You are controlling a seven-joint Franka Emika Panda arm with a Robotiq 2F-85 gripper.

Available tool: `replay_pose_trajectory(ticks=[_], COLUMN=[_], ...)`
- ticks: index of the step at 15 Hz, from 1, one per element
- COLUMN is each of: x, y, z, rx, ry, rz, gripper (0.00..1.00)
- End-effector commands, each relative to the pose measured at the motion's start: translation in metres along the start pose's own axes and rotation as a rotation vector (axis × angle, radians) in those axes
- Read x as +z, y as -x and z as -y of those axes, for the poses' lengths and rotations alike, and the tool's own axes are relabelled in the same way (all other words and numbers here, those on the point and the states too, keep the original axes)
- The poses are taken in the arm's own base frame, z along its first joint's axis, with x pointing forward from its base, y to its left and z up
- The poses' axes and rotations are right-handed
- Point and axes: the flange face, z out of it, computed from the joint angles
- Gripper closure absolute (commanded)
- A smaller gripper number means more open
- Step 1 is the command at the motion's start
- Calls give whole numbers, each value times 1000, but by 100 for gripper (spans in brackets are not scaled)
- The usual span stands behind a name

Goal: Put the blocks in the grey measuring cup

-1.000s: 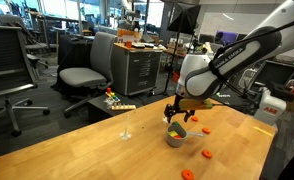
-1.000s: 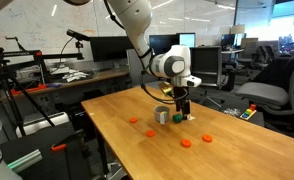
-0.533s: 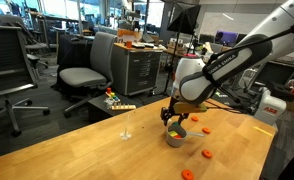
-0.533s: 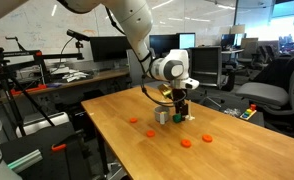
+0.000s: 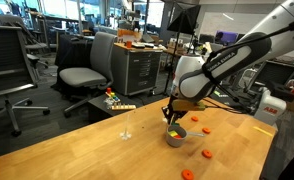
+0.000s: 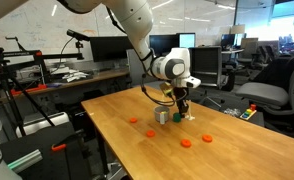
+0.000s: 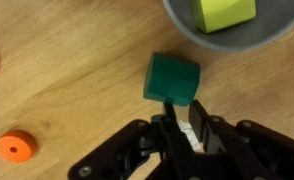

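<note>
**Grasp step.** Your gripper (image 7: 179, 112) is closed narrow at the green block's (image 7: 173, 77) 6 o'clock edge; grip unconfirmed. Next, reopen and re-centre over the block to grip it, then carry to the cup (image 7: 183, 18) at 1 o'clock.

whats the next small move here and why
Probably reopen the fingers and re-centre over the green block. The fingers look part open at the near edge of the green block, which sits on the table just beside the grey measuring cup. That should get the block between the fingers before moving over the cup, where a yellow-green cube already lies.
</note>
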Motion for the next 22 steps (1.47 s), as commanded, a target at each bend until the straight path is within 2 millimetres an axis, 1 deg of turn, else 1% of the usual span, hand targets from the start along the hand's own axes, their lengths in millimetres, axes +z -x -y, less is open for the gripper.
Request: replay_pose_trajectory(ticks=[1,2,3,5,6,7,8,11,15,22], x=[-8,-8,-7,-8,-8,-8,-9,-10,-12,-3], y=[-1,2,4,11,13,14,14,14,13,22], z=[2,4,4,8,11,12,13,16,13,5], rx=[7,-29,-21,-52,-47,-32,-2,14,28,31], ry=[-15,-16,1,-22,-19,-31,-34,-48,-49,2], rz=[18,39,40,85,89,102,88,88,106,176], gripper=[50,44,36,20,13,5,1,0,0,0])
